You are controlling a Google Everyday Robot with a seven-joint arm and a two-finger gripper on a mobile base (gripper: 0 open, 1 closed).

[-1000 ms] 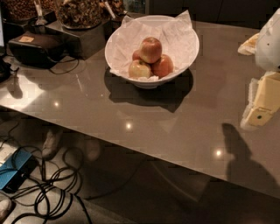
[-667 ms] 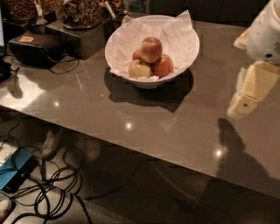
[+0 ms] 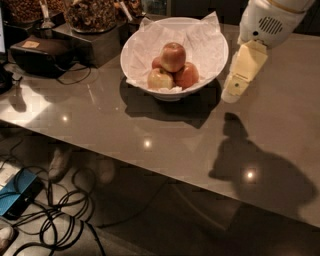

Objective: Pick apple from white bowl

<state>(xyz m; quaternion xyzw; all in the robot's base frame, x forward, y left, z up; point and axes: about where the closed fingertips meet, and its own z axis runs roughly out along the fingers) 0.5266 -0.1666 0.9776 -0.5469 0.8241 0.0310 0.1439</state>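
Observation:
The white bowl (image 3: 172, 94) stands on the grey table (image 3: 150, 135) at the back centre, lined with crumpled white paper. Several apples are piled in it: a red apple (image 3: 173, 56) on top, a yellow-green one (image 3: 160, 78) at the front left and a reddish one (image 3: 187, 75) at the front right. My gripper (image 3: 233, 92), cream-coloured under a white wrist, hangs pointing down just to the right of the bowl, close to its rim and above the table. It holds nothing that I can see.
Dark containers of nuts (image 3: 92, 15) stand at the back left. A black device (image 3: 42, 55) with a cable lies beside them. The table's front edge runs diagonally; below it are tangled cables (image 3: 55, 220) and a blue object (image 3: 17, 192) on the floor.
My gripper has moved left and toward the back, from the table's right edge to just beside the bowl. The bowl and the apples have not moved.

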